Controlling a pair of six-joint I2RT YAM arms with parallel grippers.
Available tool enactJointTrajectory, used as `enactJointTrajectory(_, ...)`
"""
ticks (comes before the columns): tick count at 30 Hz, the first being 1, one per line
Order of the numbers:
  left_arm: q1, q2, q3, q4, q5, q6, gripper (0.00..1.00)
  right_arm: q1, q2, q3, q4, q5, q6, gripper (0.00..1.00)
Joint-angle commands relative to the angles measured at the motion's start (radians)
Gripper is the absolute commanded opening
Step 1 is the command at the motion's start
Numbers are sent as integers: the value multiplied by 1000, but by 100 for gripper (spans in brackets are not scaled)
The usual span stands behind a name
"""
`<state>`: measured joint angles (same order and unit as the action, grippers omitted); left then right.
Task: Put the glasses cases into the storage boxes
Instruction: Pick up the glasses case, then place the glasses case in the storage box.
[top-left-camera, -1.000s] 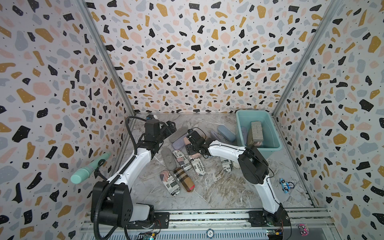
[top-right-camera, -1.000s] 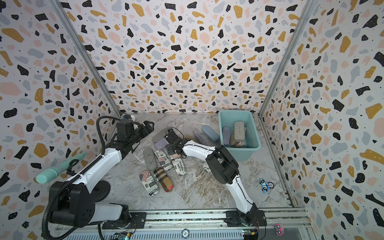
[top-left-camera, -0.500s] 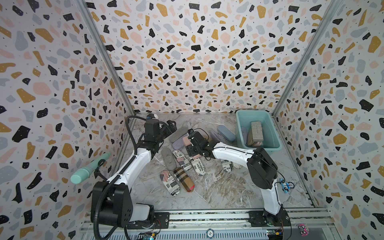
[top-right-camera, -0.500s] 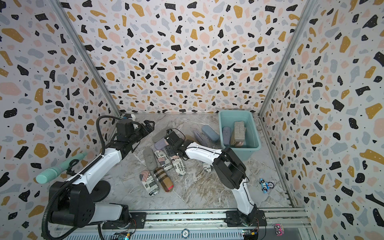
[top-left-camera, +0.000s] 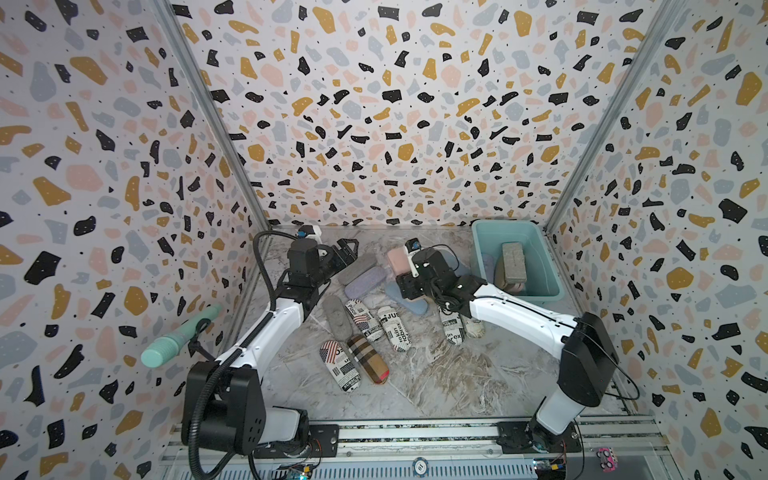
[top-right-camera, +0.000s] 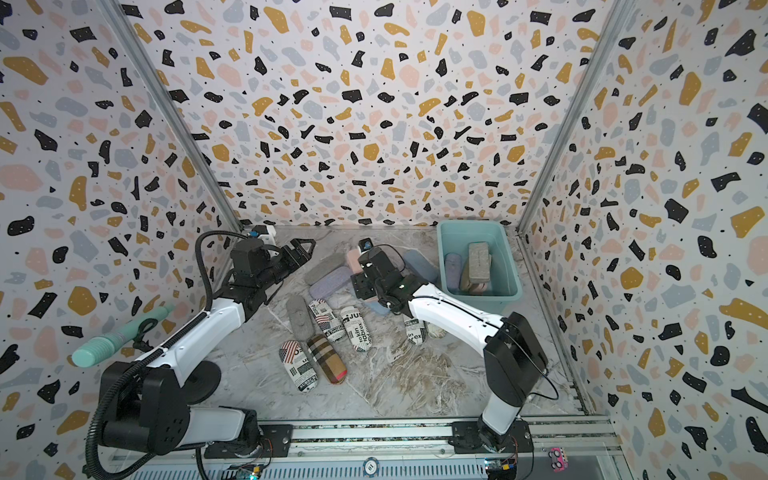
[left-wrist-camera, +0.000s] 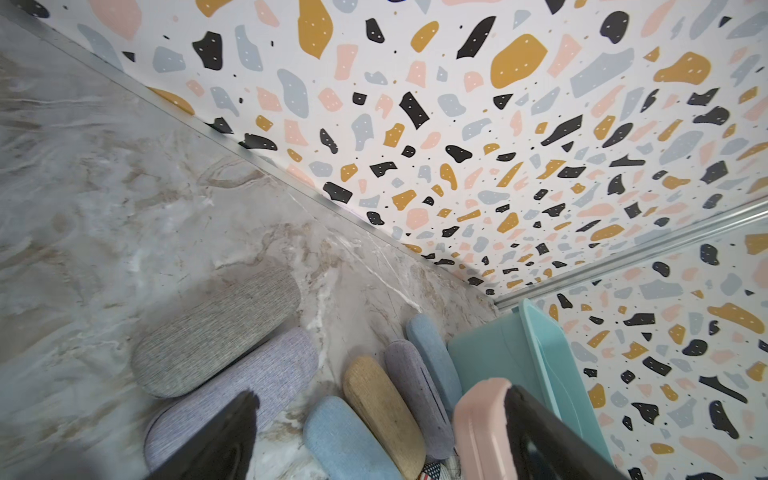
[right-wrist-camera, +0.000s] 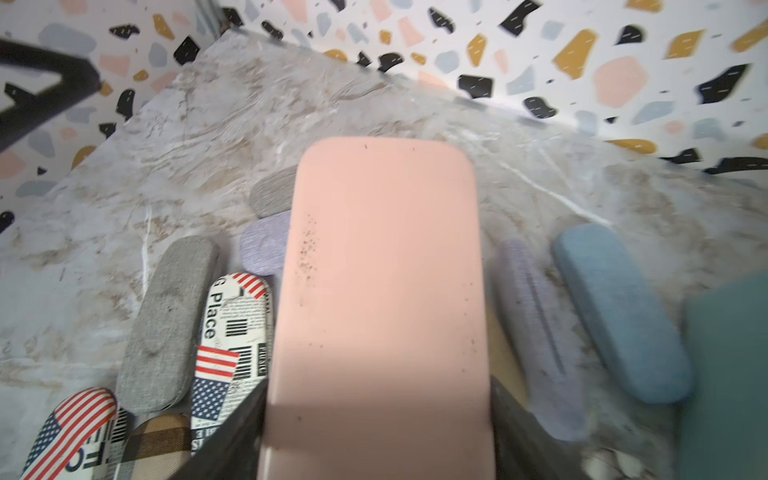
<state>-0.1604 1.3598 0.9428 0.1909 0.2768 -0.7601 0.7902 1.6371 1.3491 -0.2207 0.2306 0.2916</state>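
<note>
Right wrist view shows the right claw (right-wrist-camera: 374, 415) clenched on a pink glasses case (right-wrist-camera: 382, 282) over the marbled surface (right-wrist-camera: 199, 124). In both top views the left claw (top-left-camera: 349, 251) gapes empty.

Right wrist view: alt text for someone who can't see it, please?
A pink glasses case fills the middle, clamped between the dark fingers of the right tool. Around it a grey case, a lilac case, a blue case and a newspaper-print case lie on a marbled table, near a teal storage box.
</note>
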Motion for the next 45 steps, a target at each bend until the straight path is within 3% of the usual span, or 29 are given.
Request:
enactJointTrajectory(1,-38,-16,-7,103,67,1,93,-92,-125,-7,-7,47,-28,68)
enactJointTrajectory(4,-75,-22,-7,113,78,14,93,-207,-188,-27,-28,71,-32,68)
enactJointTrajectory(8,-126,-18,-5,121,96,33,94,-387,-244,-94,22,17,-35,68)
enactJointTrajectory(12,-169,10,-3,127,114,45,94,-535,-221,-114,50,-65,-33,68)
enactJointTrajectory(19,-183,51,7,125,143,31,94,-682,-115,-120,112,-169,-56,68)
enactJointTrajectory(27,-182,64,17,94,122,48,94,-705,20,-106,141,-216,-93,69)
enactJointTrajectory(38,-184,82,19,90,120,56,94,-703,158,-42,174,-373,-79,71)
enactJointTrajectory(45,-182,83,19,90,121,54,94,-703,209,7,143,-367,-69,77)
